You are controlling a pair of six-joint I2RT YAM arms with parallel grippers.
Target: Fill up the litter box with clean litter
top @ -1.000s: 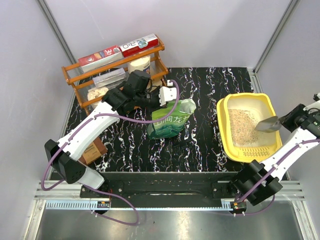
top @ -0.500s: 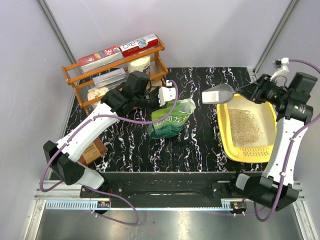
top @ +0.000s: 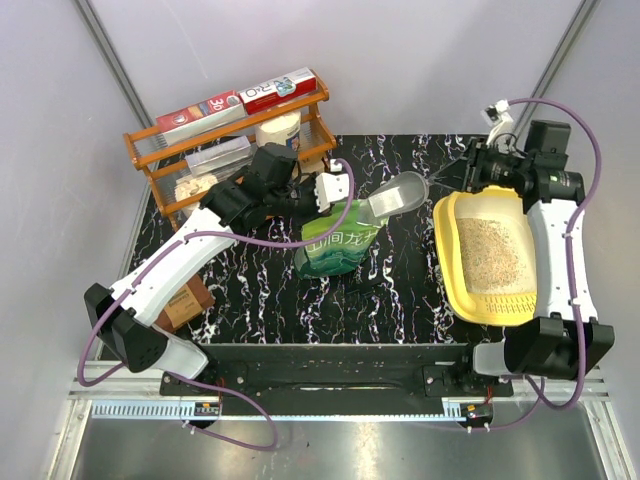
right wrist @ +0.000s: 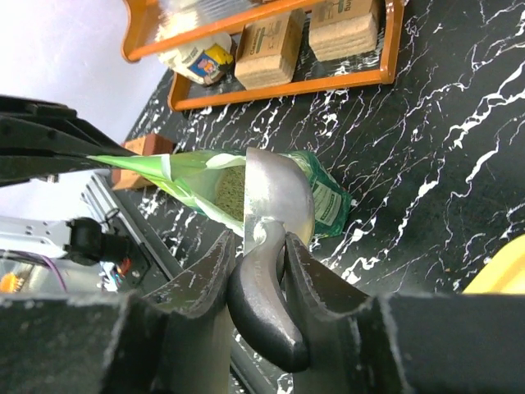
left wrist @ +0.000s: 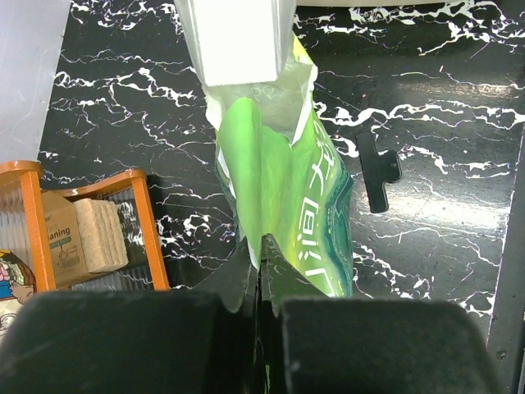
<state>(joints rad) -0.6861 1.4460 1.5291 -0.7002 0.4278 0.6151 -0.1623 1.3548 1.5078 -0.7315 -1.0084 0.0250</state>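
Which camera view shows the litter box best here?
Top external: most of the litter box is visible, with litter inside. The right wrist view catches only a yellow corner at its lower right edge. The left wrist view shows nothing clearly of it.

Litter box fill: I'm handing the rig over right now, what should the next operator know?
Left gripper: shut on the green pouch's rim, holding it open.
Right gripper: shut on the grey scoop's handle, bowl at the pouch mouth.
Litter box: on the right, a layer of litter in it already.
Left to do: scoop more and tip it into the box.
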